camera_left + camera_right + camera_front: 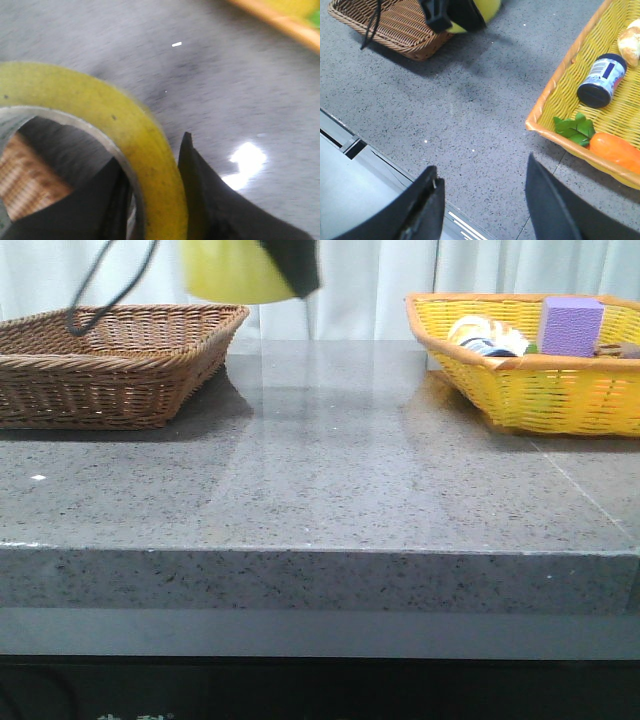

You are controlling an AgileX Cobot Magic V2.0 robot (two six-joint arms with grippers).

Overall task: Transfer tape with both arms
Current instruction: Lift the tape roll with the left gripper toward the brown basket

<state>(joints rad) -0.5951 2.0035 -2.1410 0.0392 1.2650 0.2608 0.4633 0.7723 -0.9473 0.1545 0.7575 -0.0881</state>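
Holding the tape up in the air, the left gripper has one black finger inside the roll's core and the other finger against the outer yellow face, so the ring's wall is pinched between them. In the front view the roll hangs at the far side of the scene, above the right corner of the brown basket, clear of the table, with part of the black gripper showing at its right edge. A black cable loops down over the brown basket.

From the right wrist view the same roll shows beside the brown basket, partly hidden by the left gripper's black body.

The right gripper hovers over the near right part of the table, its two black fingers spread wide with only bare grey surface between them. It is close to the near corner of the yellow basket.

The yellow basket stands on the far right of the table. It holds a purple block, a small jar lying on its side, green leaves and an orange carrot.
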